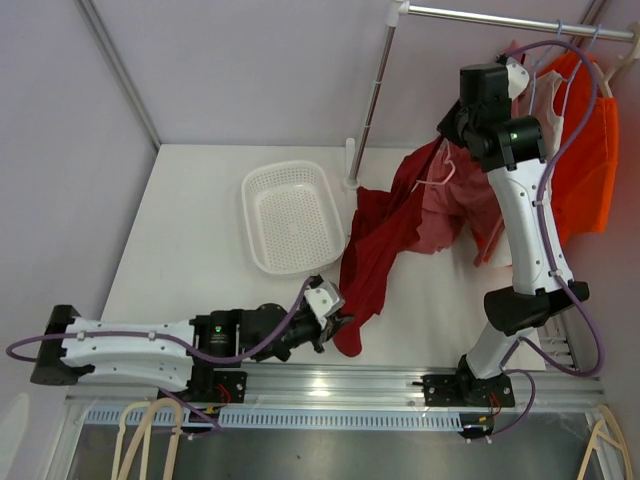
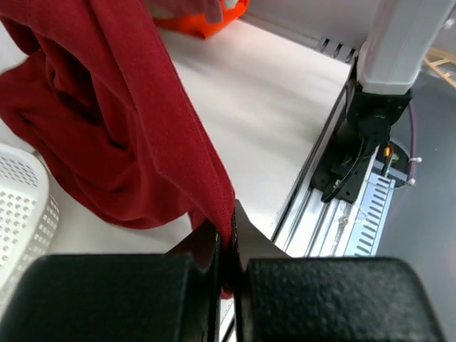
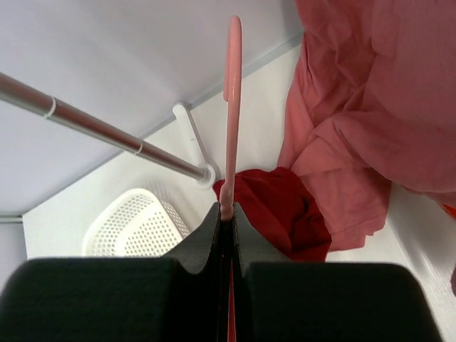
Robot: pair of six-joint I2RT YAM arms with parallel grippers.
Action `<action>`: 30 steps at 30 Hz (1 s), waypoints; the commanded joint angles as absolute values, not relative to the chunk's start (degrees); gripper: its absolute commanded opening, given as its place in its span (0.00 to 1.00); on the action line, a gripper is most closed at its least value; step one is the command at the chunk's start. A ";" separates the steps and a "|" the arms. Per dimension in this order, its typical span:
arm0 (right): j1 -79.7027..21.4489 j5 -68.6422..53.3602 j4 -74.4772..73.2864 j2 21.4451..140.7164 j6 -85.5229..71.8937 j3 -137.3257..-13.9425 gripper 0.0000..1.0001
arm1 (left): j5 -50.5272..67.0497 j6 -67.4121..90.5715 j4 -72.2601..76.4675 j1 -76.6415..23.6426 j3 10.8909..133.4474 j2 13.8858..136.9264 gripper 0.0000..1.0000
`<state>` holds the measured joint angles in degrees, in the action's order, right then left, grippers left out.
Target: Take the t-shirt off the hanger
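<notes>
A dark red t-shirt [image 1: 385, 235] drapes from a pink hanger [image 1: 443, 172] down onto the white table [image 1: 190, 240]. My left gripper [image 1: 340, 325] is shut on the shirt's lower edge near the front of the table; the left wrist view shows the red cloth [image 2: 128, 121] pinched between its jaws. My right gripper [image 1: 452, 135] is raised and shut on the pink hanger, whose thin bar [image 3: 231, 114] sticks out from between the jaws in the right wrist view. The red shirt [image 3: 281, 210] lies below it.
A white perforated basket [image 1: 292, 215] sits left of the shirt. A pink garment [image 1: 450, 215] and an orange one [image 1: 580, 170] hang from the metal rail [image 1: 500, 16] at the back right. The rail's upright post [image 1: 372, 100] stands just right of the basket's back corner.
</notes>
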<state>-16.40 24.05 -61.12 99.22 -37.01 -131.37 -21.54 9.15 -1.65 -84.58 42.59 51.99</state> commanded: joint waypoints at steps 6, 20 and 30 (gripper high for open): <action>-21.17 24.00 -56.69 89.31 -34.72 -128.50 0.00 | -8.83 19.32 -4.03 -69.72 54.48 65.11 0.01; -22.68 25.74 -38.88 65.93 -15.66 -105.75 0.00 | 6.25 24.70 -18.44 -52.47 89.23 87.71 0.01; -17.67 16.62 -23.48 69.43 -9.76 -102.75 0.00 | 10.55 19.15 -39.89 -45.26 143.58 102.82 0.01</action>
<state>-18.55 21.52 -33.41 67.83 -13.72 -103.33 7.88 20.27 -35.14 -48.99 131.02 100.31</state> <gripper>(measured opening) 0.047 0.023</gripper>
